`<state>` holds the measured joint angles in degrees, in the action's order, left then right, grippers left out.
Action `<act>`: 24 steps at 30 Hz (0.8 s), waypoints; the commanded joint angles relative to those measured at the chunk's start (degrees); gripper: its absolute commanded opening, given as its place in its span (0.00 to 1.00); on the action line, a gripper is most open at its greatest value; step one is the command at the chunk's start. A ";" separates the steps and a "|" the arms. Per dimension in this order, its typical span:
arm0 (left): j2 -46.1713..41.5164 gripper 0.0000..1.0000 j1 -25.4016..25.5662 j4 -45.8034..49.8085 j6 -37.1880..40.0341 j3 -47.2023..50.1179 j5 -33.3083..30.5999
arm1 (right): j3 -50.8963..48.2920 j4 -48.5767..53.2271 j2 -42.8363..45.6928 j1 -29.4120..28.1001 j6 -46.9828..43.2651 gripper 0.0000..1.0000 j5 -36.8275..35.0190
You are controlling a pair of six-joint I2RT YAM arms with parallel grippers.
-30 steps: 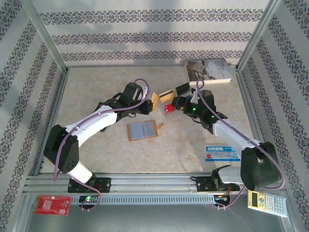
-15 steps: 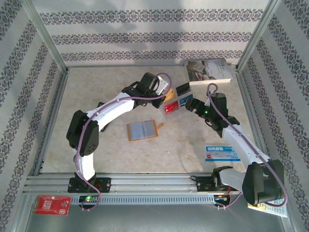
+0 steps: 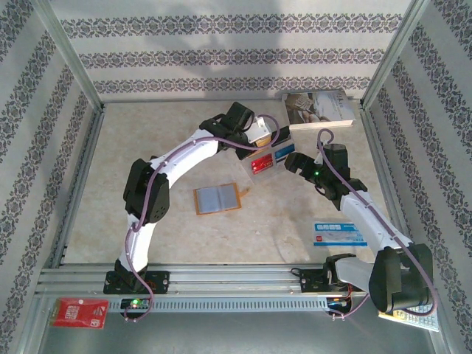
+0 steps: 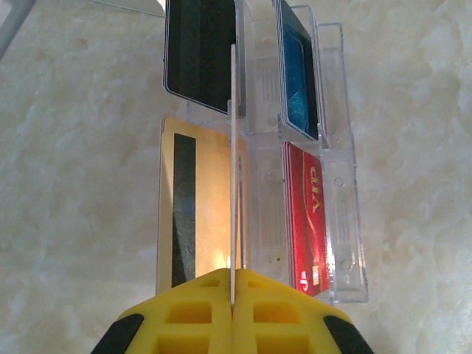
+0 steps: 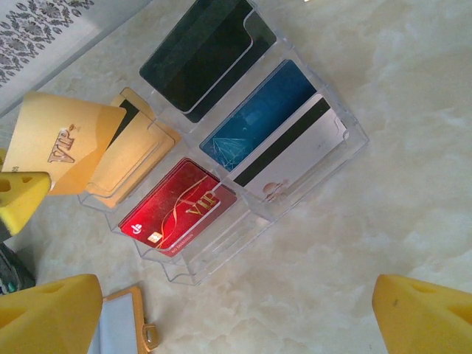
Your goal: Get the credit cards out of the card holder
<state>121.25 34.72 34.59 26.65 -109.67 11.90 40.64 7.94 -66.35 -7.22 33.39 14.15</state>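
The small tan-orange folding card holder (image 3: pixel 217 199) lies open, blue-grey lining up, its long axis running 9 to 3 o'clock, at 8 o'clock from the clear plastic card rack (image 4: pixel 345 221). The left gripper (image 4: pixel 232 286) pinches a gold VIP card (image 5: pixel 66 140). The right gripper (image 5: pixel 236 317) gapes wide, empty.

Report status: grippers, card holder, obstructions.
Left gripper shut on gold VIP card above clear card rack. Right gripper open, empty. Card holder open flat on table, untouched. Nothing blocking it.

Open tabletop (image 3: pixel 133 147) around card holder (image 3: pixel 217 199); left arm (image 3: pixel 181 156) arches beside; card rack (image 3: pixel 267 161) stands beyond.
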 commanded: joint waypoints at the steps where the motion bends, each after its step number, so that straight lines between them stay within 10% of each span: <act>1: 0.98 0.00 -1.23 4.60 4.88 -3.44 0.39 | 0.16 -0.30 0.53 0.57 -0.30 0.95 1.16; 24: 5.76 0.08 -2.11 7.44 5.31 -7.40 -0.21 | -0.04 0.23 1.31 0.78 0.49 0.97 1.34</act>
<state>126.21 33.26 40.14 31.29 -115.59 12.80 40.64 7.97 -66.35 -6.94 33.69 15.51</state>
